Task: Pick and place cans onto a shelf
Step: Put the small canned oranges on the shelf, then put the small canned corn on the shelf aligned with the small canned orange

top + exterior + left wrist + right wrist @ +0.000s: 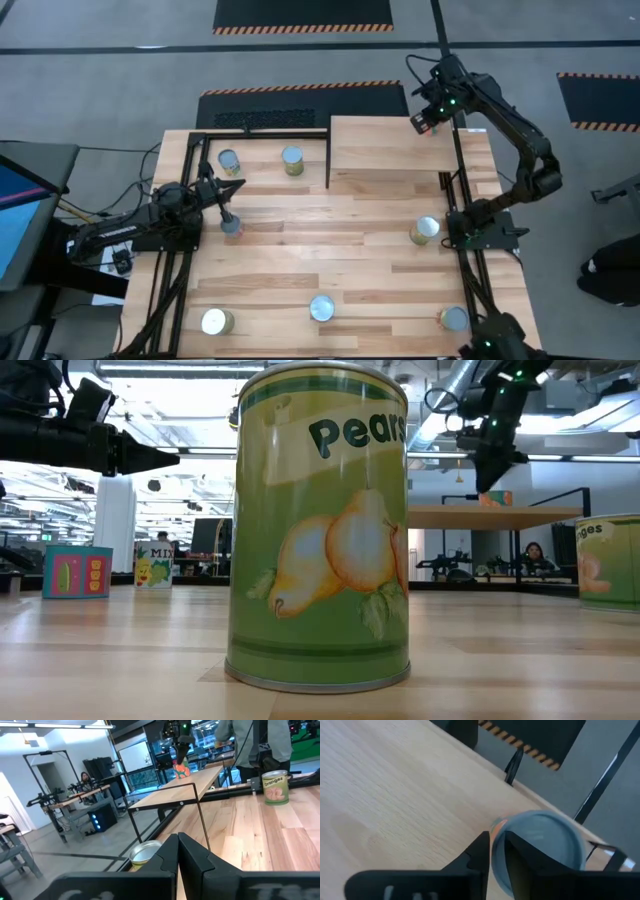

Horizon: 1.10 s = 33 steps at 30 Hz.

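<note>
The shelf point(390, 145) stands at the table's far right. My right gripper point(425, 122) is at the shelf's far right corner, part open around the rim of a red-orange can point(181, 768), which also shows in the low view point(495, 498). My left gripper point(238, 184) is shut and empty above the table's left part, between a can point(228, 160) and a blue-grey can point(231, 225). A yellow-green can point(144, 854) stands on its base just past its fingertips. Other cans stand on the tabletop: pears point(320, 530), oranges point(276, 787), one more at each of the table's two near corners point(216, 321), point(453, 318). My right gripper comes at the red-orange can from above. Its fingers point(482, 852) are close together at the can's top rim point(496, 826), one outside the wall and one over the silver lid point(550, 845). The can is upright at the shelf board; whether its base rests there, I cannot tell.
The shelf's thin black frame posts point(200, 815) stand between my left gripper and the board. Black rails point(465, 200) run along the table's sides. People show in the room beyond the table point(260, 740). The middle of the tabletop point(330, 240) is bare wood.
</note>
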Available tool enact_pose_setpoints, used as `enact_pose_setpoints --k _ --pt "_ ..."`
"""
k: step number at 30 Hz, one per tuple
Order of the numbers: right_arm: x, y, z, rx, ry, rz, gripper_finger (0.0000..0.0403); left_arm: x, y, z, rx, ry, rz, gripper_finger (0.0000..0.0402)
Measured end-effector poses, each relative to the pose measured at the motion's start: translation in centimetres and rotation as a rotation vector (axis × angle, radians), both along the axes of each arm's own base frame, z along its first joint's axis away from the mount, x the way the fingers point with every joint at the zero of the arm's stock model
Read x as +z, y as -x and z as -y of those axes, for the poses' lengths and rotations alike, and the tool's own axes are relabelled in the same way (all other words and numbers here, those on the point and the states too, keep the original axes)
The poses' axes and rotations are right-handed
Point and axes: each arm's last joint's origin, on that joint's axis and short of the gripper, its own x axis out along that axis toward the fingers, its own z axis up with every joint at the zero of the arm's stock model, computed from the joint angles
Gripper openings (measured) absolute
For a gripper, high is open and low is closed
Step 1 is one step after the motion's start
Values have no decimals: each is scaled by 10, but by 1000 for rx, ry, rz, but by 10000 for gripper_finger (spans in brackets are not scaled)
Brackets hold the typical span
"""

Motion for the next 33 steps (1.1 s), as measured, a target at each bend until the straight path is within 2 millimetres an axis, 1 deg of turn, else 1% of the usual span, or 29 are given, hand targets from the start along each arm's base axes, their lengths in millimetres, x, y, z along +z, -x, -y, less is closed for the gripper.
enact_pose_setpoints --k 5,10,13,16,18,20,22,26,29,31,33 --pt "23 2 -13 29 91 39 92 0 0 0 2 0 0 0" --pt "54 7 -42 92 196 79 86 0 0 0 2 1 1 0" --pt "68 7 -65 170 318 130 61 0 0 0 2 8 4 0" --pt "69 8 -89 238 439 205 21 0 0 0 2 11 5 0" --pt "65 9 -105 280 511 264 9 0 0 0 2 12 5 0" --pt "58 10 -120 312 573 337 14 0 0 0 2 12 5 0" --pt "46 9 -133 345 615 416 20 0 0 0 2 13 5 0" --pt "14 5 -155 433 677 568 14 1 0 0 1 22 24 0" --pt "-15 1 -169 515 714 660 6 2 0 0 0 40 40 0" --pt "-32 -1 -178 572 734 718 7 2 0 0 -1 52 44 0" --pt "-44 -4 -186 626 750 779 11 2 0 0 8 54 46 0"
